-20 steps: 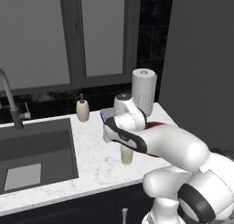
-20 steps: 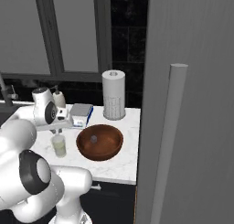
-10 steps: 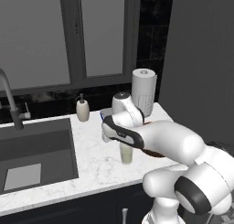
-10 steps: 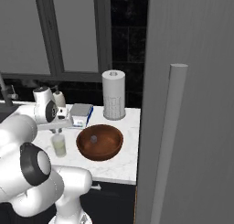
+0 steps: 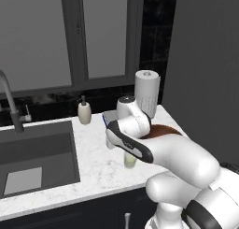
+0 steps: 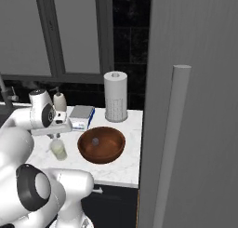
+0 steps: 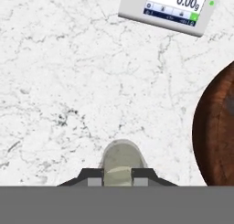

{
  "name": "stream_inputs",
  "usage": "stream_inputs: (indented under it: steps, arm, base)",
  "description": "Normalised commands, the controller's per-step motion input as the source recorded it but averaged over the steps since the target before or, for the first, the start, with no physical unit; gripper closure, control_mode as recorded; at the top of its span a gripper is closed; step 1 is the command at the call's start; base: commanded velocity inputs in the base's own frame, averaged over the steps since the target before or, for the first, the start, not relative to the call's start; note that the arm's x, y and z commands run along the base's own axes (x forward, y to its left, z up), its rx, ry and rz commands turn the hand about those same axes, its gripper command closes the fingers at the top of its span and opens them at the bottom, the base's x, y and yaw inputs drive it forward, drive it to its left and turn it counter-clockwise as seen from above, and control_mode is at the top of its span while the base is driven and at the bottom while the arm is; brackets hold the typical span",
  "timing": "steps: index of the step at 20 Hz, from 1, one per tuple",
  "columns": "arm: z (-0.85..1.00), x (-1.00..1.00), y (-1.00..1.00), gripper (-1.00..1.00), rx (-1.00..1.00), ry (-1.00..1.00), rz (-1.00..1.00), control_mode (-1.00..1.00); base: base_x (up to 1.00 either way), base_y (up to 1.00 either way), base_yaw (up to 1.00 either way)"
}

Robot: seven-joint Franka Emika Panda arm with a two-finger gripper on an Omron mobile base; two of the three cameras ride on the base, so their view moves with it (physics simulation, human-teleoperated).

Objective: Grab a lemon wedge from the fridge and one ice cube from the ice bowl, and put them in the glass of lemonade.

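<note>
- Shifted slightly toward the sink since a second ago: arm and tool, hanging right above the glass of lemonade.
- Seen in the hand view with fingers apart and something pale between them; held item or the glass below, cannot tell.
- Resting in the ice bowl, just beside the glass on the marble surface: one ice cube.
- Standing closed on the right: fridge.
- Nearby: kitchen scale, paper towel roll.
- Risk, as a judgement: dropping off-centre and missing the narrow rim, or tipping the glass when descending.
</note>
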Motion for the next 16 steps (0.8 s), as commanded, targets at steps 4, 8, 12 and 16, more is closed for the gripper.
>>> stream_inputs:
  steps: [4,8,12,16]
  arm:
    - [0.04,0.20,-0.09,1.00,0.00,-0.02,-0.01,-1.00]
    - [0.07,0.28,-0.03,1.00,0.00,0.00,0.00,-1.00]
    - [0.00,-0.18,-0.07,1.00,0.00,0.00,0.00,-1.00]
    - [-0.02,-0.30,-0.01,1.00,0.00,0.00,0.00,-1.00]
  base:
    - [0.00,0.00,0.00]
    - [0.00,0.00,0.00]
    - [0.00,0.00,0.00]
    - [0.00,0.00,0.00]
